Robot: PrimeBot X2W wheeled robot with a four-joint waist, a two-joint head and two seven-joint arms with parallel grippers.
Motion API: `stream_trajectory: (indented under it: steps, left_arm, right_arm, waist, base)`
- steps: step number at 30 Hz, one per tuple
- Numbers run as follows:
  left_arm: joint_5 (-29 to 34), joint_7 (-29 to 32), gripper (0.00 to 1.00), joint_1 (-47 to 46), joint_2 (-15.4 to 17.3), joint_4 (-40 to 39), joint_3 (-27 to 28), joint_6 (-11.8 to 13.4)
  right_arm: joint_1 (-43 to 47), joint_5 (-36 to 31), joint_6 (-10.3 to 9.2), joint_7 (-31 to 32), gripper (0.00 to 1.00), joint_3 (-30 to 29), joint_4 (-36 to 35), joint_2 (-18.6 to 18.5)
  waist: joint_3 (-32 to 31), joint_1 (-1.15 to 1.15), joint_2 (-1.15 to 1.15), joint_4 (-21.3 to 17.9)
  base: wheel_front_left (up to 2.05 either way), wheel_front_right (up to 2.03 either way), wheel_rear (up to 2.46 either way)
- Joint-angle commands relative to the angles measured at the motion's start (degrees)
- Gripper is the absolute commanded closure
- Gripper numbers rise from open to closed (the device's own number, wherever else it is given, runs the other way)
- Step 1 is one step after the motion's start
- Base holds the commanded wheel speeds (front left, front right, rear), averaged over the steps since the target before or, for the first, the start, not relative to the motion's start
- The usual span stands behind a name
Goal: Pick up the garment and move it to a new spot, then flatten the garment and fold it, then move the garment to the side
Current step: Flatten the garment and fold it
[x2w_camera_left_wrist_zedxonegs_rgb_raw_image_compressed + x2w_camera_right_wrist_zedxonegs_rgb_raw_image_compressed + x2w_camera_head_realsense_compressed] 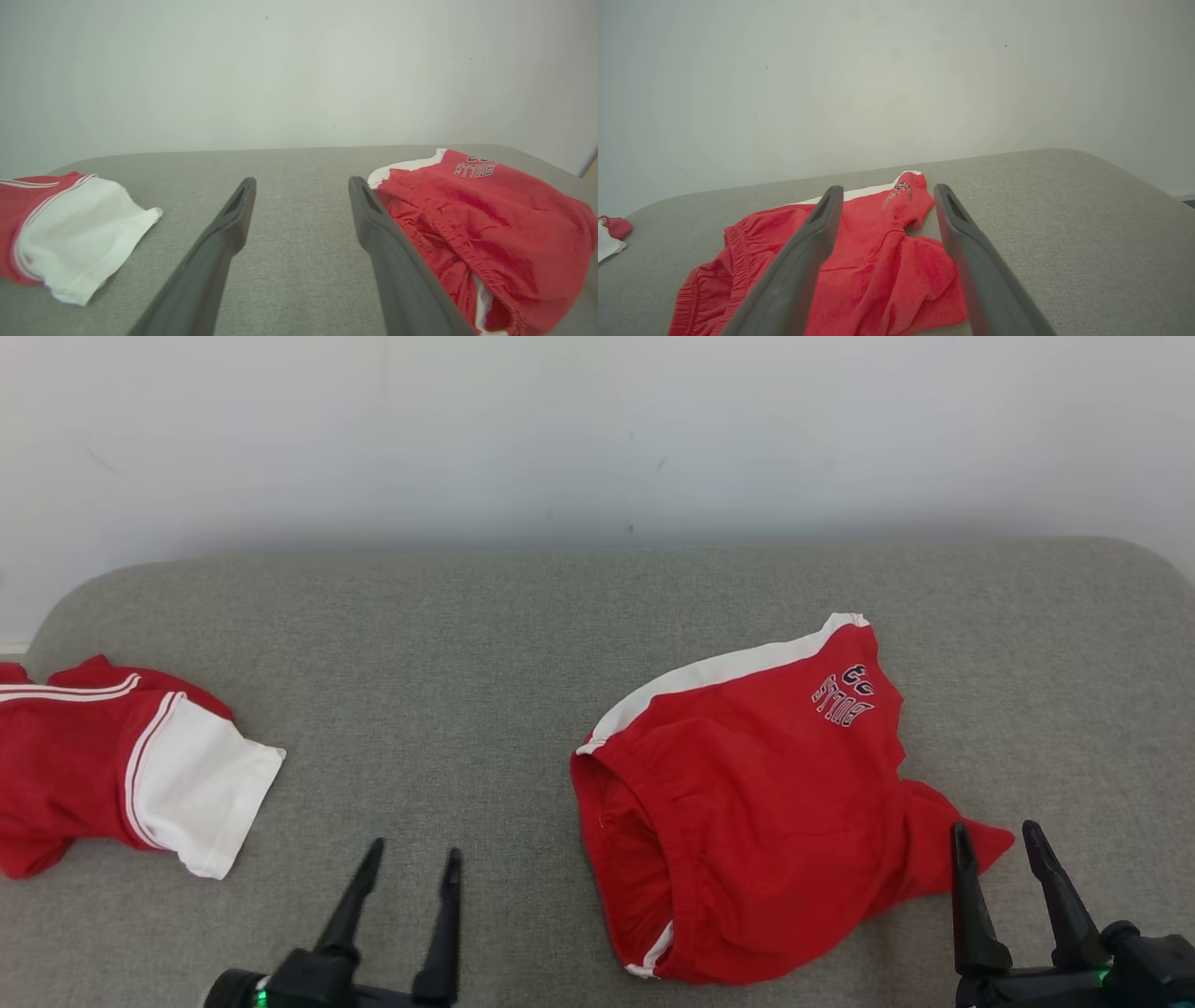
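The red shorts (747, 803) are lying crumpled on the grey cushion (448, 644) at centre right of the head view. Their lower-right corner is showing between the fingers of the right gripper (993, 825). Both grippers are gaping wide, gripping nothing. The left gripper (415, 847) is hovering at lower left, between the shorts and a red-and-white garment (112, 765).

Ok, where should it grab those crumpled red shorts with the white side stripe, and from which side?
Probably the gathered elastic waistband of the crumpled red shorts: it gapes open toward the left gripper, so a finger could slip under its raised lip from the left. The open right gripper sits by the pointed leg corner, a second loose edge.
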Motion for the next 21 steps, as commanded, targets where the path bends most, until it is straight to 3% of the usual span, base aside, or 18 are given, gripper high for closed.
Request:
stream_trajectory:
  steps: [1,12,21]
  left_arm:
    - [0.28,-0.19,0.00,-1.60,0.57,0.67,-3.67,-0.05]
    - [-3.60,-0.17,0.00,-7.65,4.31,8.61,-23.92,-0.01]
    - [-7.16,0.23,0.00,-11.73,6.48,16.01,-32.77,-0.01]
  right_arm:
    - [-1.00,0.57,-0.15,-0.26,0.00,0.32,0.20,-0.23]
    - [-2.64,1.18,-0.15,-0.22,0.00,0.78,0.58,-0.09]
    - [-3.56,1.53,-0.14,-0.21,0.00,1.17,0.80,-0.60]
  waist:
    - [0.80,0.00,0.00,-0.98]
    - [3.18,0.00,0.00,-4.44]
    - [4.78,0.00,0.00,-6.61]
  base:
    - [0.00,0.00,0.00]
    - [0.00,0.00,0.00]
    - [0.00,0.00,0.00]
